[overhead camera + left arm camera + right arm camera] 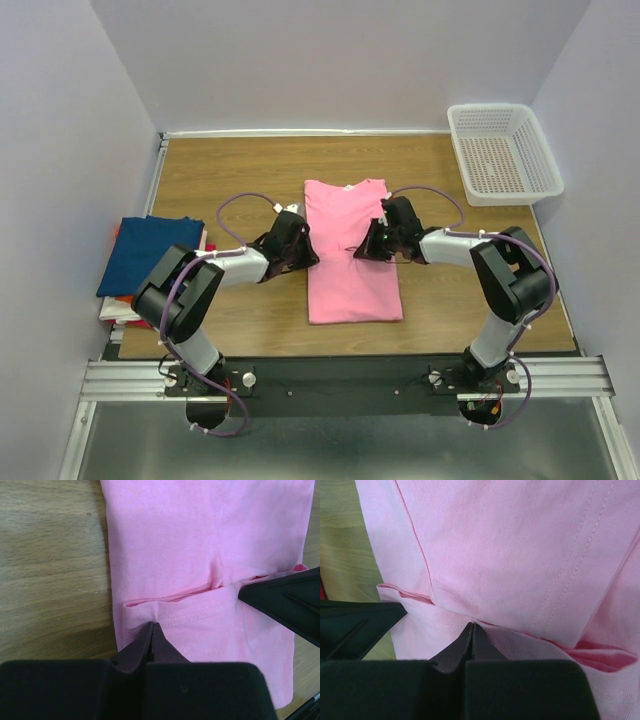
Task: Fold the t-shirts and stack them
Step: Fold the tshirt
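Since the next fold, as I judge it, needs the cloth lifted at two points together, my left pincer (152, 626) and my right pincer (472, 626) are each clamped shut on a pinch of the pink t-shirt (345, 215), the left at its left edge and the right near the middle of its width, both about midway along it. It lies as a narrow strip mid-frame on the bench (220, 170), while the dark blue t-shirt (150, 255) sits folded at the left edge, likely the stack it will join.

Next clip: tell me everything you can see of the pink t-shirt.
The pink t-shirt is plain, soft-looking bright pink cloth with stitched hems. It lies flat on the wooden table, its sides folded in to make a long narrow strip, with what looks like the collar end toward the far edge. A crosswise tuck runs about midway. There the left gripper and right gripper, both shut, pinch cloth at the left edge and near the middle of the width.
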Available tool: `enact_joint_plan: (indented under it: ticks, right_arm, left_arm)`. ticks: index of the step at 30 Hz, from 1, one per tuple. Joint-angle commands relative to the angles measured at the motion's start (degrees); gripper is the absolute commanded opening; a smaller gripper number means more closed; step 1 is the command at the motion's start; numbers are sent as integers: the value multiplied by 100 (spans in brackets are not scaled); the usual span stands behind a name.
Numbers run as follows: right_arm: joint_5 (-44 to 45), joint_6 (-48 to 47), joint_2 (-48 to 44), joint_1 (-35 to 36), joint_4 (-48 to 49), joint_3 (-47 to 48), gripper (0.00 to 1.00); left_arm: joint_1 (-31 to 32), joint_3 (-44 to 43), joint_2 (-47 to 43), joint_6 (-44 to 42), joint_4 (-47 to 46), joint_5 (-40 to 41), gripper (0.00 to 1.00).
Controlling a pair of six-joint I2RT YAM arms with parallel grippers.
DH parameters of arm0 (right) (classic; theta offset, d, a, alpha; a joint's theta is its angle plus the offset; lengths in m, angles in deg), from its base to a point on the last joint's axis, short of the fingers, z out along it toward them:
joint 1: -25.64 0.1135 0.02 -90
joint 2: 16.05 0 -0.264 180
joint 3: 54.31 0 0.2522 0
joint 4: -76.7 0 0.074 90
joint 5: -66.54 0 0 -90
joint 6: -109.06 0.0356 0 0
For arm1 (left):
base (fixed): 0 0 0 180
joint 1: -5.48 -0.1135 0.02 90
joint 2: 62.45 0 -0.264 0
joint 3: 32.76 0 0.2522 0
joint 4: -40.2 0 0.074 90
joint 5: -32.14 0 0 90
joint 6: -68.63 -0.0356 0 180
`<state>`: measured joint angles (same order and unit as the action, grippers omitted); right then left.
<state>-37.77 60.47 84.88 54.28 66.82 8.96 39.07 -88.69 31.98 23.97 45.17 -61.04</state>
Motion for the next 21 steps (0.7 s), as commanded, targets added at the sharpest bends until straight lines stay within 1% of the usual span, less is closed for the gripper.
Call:
enact_joint_plan:
  ticks: [1, 7, 10, 14, 17, 18, 21]
  right_arm:
    - [358, -71, 138, -69, 34, 84, 4]
    - [332, -71, -90, -263, 16, -47, 4]
    - [314, -159, -292, -280, 8, -21, 7]
    - [349, -212, -573, -324, -150, 23, 8]
    - [428, -247, -793, -420, -370, 32, 9]
    - [455, -282, -968, -447, -658, 23, 10]
    - [621, -335, -1363, -509, -906, -12, 13]
  left_arm:
    - [-89, 122, -83, -236, 247, 72, 0]
    - [-177, 157, -179, -271, 273, 63, 0]
    - [-185, 130, -276, -342, 230, -16, 0]
    - [-194, 16, -531, -491, 255, -34, 0]
    - [-247, -98, -777, -553, 405, -16, 0]
    - [-282, -116, -908, -570, 475, -16, 0]
    - [-291, -72, -1146, -553, 554, -95, 0]
